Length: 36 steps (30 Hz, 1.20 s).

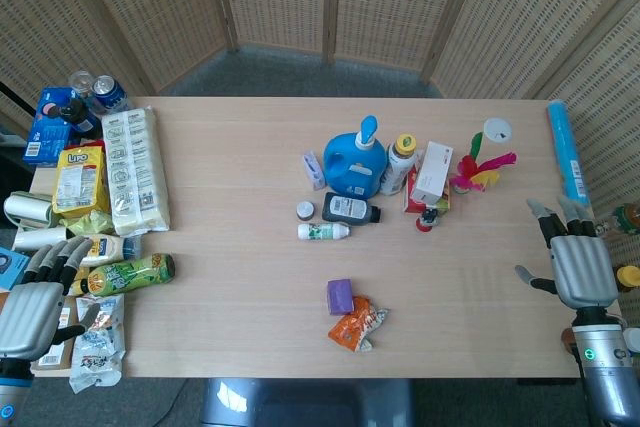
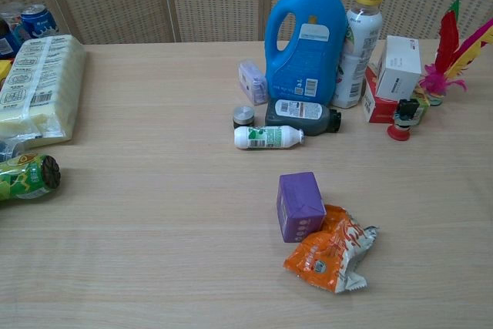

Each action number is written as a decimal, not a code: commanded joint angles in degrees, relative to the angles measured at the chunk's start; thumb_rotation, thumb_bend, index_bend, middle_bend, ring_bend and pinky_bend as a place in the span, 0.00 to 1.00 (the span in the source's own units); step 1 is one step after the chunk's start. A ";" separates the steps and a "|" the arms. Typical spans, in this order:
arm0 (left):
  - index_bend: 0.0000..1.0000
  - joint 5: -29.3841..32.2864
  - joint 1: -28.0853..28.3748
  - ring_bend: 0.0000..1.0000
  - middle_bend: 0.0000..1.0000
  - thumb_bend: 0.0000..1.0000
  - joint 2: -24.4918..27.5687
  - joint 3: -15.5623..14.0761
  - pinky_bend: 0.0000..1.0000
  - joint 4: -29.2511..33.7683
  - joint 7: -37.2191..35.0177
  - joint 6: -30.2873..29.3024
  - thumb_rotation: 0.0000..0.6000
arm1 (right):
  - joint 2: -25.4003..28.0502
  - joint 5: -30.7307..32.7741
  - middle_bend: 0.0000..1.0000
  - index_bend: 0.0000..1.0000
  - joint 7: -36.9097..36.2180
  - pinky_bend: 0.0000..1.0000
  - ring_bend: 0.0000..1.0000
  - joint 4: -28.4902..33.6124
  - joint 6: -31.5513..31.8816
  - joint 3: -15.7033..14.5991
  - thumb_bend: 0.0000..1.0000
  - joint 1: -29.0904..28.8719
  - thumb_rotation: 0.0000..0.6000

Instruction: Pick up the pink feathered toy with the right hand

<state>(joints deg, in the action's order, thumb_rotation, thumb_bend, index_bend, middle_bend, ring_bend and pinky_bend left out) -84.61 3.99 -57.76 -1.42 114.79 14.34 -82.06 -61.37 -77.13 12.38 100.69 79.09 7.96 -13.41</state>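
The pink feathered toy (image 1: 480, 170) stands right of the bottle cluster, with pink, yellow, red and green feathers fanning up. In the chest view the pink feathered toy (image 2: 451, 55) sits at the far right, behind a small red-and-black figure (image 2: 404, 117). My right hand (image 1: 578, 259) hovers open at the table's right edge, fingers apart, well in front and to the right of the toy. My left hand (image 1: 35, 299) hangs open at the near left corner over snack packets. Neither hand shows in the chest view.
A blue detergent jug (image 1: 353, 157), a white bottle with a yellow cap (image 1: 399, 162) and a white box (image 1: 431, 173) crowd the toy's left side. A white disc (image 1: 497, 130) and a blue tube (image 1: 563, 150) lie nearby. A purple box (image 1: 341, 296) and orange packet (image 1: 358, 325) sit centre front.
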 commanded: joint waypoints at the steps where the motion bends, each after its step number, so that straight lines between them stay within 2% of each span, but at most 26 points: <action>1: 0.00 0.19 0.20 0.00 0.00 0.37 -0.05 0.02 0.00 -0.29 -0.35 0.43 1.00 | -0.02 0.45 0.26 0.03 0.39 0.00 0.00 0.48 0.08 -0.08 0.17 0.27 1.00; 6: 0.00 -0.18 0.24 0.00 0.00 0.38 0.46 -0.24 0.00 -0.32 -0.83 0.69 1.00 | -0.03 0.22 0.26 0.03 -0.42 0.00 0.00 1.30 0.45 -0.50 0.17 0.94 1.00; 13: 0.00 -0.72 0.23 0.00 0.00 0.37 0.97 -0.24 0.00 -0.47 -1.62 0.53 1.00 | 0.10 -0.27 0.24 0.01 -5.67 0.00 0.00 0.66 -0.75 0.17 0.17 0.47 1.00; 22: 0.00 -0.61 1.60 0.00 0.00 0.37 0.00 0.22 0.00 -0.21 -0.93 2.30 1.00 | -1.39 4.13 0.08 0.00 -10.73 0.00 0.00 -5.80 -12.25 4.64 0.17 -7.59 1.00; 27: 0.00 0.16 2.13 0.00 0.00 0.37 -0.55 0.31 0.00 0.15 0.18 3.22 1.00 | -2.24 4.54 0.02 0.00 -11.87 0.00 0.00 -10.17 -19.01 6.09 0.17 -12.85 1.00; 36: 0.00 1.29 2.88 0.00 0.00 0.37 -1.19 0.59 0.00 1.43 2.74 3.96 1.00 | -5.28 1.40 0.00 0.00 -18.54 0.00 0.00 -20.78 -28.79 6.67 0.16 -21.25 0.98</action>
<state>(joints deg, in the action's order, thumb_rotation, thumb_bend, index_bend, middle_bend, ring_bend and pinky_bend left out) -83.42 6.81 -58.87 -0.84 116.12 16.97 -78.16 -65.52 -74.77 -4.36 82.14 52.26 14.47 -33.19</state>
